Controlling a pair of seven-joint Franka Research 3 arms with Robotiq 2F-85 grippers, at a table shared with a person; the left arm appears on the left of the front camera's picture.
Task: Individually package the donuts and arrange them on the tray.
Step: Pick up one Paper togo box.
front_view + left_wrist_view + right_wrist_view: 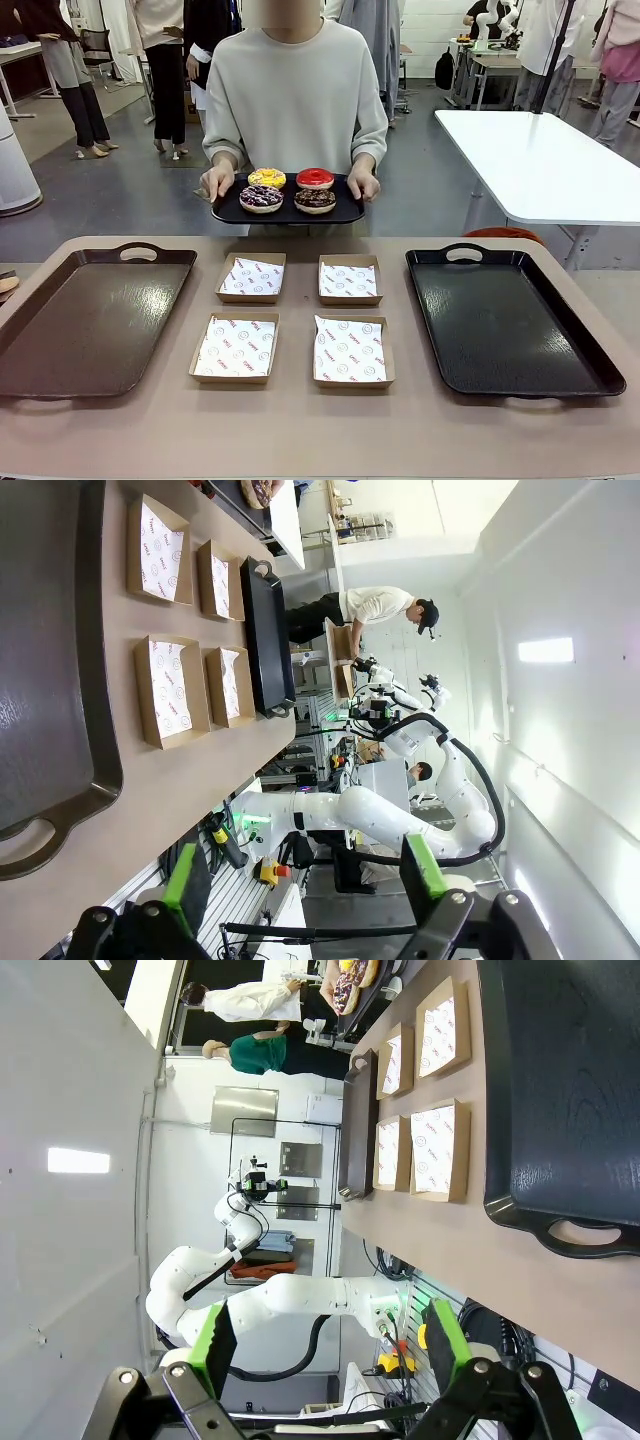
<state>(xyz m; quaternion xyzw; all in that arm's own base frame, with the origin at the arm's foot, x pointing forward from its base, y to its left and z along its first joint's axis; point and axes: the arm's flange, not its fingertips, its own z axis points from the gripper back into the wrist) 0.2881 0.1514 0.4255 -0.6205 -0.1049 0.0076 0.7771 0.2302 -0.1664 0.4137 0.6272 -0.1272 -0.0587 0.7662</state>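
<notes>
Across the beige table from both pincers, well apart from either, a person holds a black oval platter carrying the four frosted ring donuts: a yellow one, a glossy red one and two dark chocolate ones with pale sprinkles. The left pincer stands with its green pads wide apart and nothing between them, and the right pincer is likewise wide and empty; both hang back near the robot's edge of the table. Between the pincers and the platter lie four shallow brown cardboard boxes lined with printed white paper, all empty, with a brown handled tray ahead of the left pincer and a black handled tray ahead of the right. Packaging looks not yet begun: the step in hand appears to be the delivery of the donuts. The next move likely calls for the platter to come within reach, then a gentle sideways grasp on one ring.
</notes>
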